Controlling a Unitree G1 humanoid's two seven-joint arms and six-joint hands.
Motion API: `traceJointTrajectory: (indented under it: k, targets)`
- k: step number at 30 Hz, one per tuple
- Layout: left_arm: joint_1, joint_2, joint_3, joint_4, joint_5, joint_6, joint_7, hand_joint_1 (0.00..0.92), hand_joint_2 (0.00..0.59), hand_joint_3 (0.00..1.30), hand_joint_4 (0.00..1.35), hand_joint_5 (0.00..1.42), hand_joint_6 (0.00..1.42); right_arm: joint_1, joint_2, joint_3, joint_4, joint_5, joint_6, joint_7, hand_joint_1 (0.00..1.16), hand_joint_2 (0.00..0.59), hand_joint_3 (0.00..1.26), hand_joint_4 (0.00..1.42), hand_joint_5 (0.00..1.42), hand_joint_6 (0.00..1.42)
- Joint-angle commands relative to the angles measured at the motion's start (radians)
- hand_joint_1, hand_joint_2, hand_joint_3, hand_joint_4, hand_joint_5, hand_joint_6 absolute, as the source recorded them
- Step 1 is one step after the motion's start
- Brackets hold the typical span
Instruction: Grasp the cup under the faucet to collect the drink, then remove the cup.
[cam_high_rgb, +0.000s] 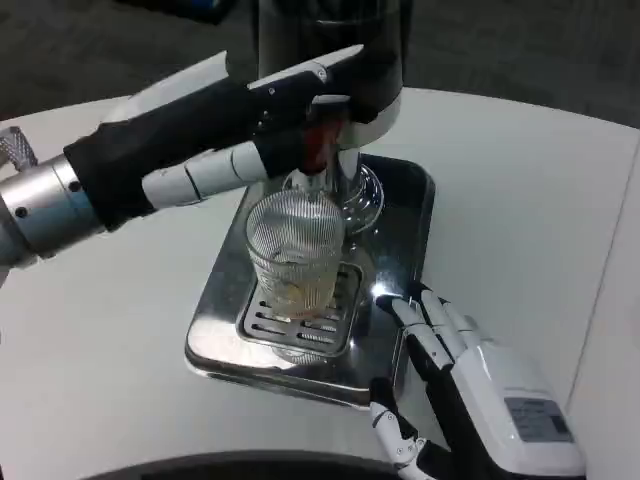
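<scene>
Two hands at the filling step: the left hand (255, 150) reaches to the faucet (322, 140), fingers at its red lever, its grip hidden; the ribbed cup (295, 255) stands on the tray (405, 230) grate below, a little drink inside. The right hand (455, 365) waits beside the tray, fingers spread and empty. Next, judged: once full, release the lever and lift the cup upright.

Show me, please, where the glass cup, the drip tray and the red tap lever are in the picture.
glass cup (293, 250): head view, on its ribbed side wall.
drip tray (412, 215): head view, on the bare shiny surface at its right side.
red tap lever (318, 145): head view, on its red front face.
</scene>
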Motion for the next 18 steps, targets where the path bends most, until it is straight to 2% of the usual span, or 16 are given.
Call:
traceJointTrajectory:
  k: [1,13,18]
  targets:
    - [0.005,0.033,-0.037,-0.015,0.054,-0.091,-0.009,0.000,0.093,0.04,0.00,0.11,0.08,0.010,0.005,0.001,-0.005,0.008,0.008,0.009,0.25,0.561,0.11,0.01,0.05,0.13]
    - [0.021,0.066,-0.062,-0.054,0.100,-0.197,0.034,0.000,0.095,0.03,0.00,0.10,0.07,0.011,0.010,0.005,-0.004,0.008,0.011,0.009,0.24,0.563,0.11,0.00,0.05,0.14]
    - [0.028,0.081,-0.067,-0.065,0.133,-0.236,0.060,0.000,0.096,0.02,0.00,0.10,0.07,0.013,0.025,0.000,-0.007,0.033,0.017,0.010,0.25,0.559,0.10,0.00,0.05,0.14]
